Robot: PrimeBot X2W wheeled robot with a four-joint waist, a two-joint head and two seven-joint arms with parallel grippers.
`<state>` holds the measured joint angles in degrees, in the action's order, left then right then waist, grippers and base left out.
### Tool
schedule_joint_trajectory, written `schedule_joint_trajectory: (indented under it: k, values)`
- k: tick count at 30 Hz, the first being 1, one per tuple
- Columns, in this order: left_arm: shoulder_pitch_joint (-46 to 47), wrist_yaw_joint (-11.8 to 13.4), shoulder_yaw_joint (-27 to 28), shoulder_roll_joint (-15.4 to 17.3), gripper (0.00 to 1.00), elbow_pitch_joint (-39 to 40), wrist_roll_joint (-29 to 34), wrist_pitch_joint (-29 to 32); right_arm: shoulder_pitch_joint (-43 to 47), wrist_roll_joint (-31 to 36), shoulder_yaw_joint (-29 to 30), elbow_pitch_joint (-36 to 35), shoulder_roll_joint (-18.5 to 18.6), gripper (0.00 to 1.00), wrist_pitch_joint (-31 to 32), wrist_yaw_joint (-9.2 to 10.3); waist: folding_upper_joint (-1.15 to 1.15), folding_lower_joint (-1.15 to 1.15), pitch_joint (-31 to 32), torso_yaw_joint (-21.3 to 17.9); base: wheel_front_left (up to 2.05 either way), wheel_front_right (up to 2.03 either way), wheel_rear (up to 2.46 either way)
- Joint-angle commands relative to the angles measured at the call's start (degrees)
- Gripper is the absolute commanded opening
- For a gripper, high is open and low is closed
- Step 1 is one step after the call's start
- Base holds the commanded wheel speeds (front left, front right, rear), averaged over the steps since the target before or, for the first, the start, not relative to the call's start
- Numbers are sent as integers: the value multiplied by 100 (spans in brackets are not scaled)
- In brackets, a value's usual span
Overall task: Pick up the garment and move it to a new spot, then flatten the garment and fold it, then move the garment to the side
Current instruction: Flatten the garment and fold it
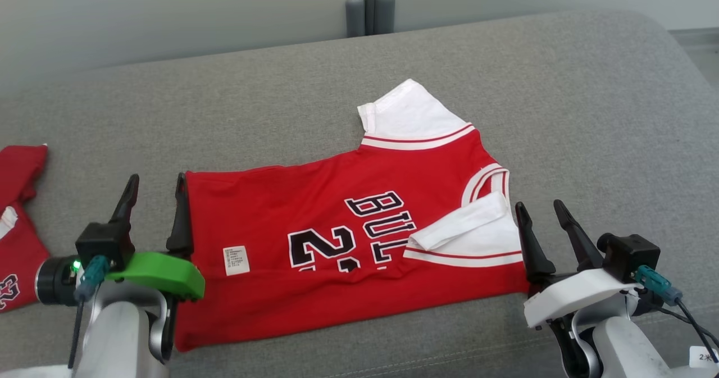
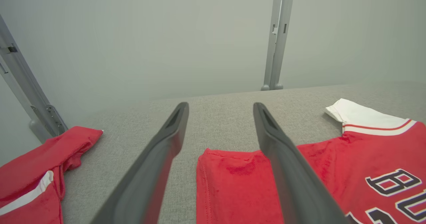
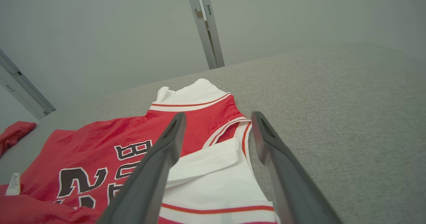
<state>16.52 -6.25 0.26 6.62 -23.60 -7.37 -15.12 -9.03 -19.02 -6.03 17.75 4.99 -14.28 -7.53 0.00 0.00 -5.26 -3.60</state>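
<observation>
I get soft, even, fairly bright light. The garment throws only a thin shadow under its sleeve at 12 o'clock. In the wrist views the left gripper and right gripper blur toward 6 o'clock, and the wall posts lean near the edges.

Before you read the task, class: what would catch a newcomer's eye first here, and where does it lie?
A red jersey with white sleeves and black lettering lies spread across the middle of the grey cushion. The left gripper and the right gripper stand open at its two ends, holding nothing. A second red garment lies at the far left.
</observation>
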Motion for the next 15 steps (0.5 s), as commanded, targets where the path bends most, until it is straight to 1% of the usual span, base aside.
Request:
schedule_joint_trajectory:
  k: [1, 10, 15]
  values:
    - [220, -32, 5, 91, 100, -158, -28, 14, -92, 44, 2, -2, 5, 100, -9, 8, 0, 0, -189, -188, 0, 0, 0]
    - [1377, -88, 53, 404, 100, -1884, -386, 52, -323, 90, 1, -7, -16, 100, -32, 8, 0, 0, -672, -535, 0, 0, 0]
    - [1843, -103, 101, 563, 100, -2769, -531, 41, -444, 111, -16, -19, -22, 100, -43, 8, 0, 0, -876, -685, 0, 0, 0]
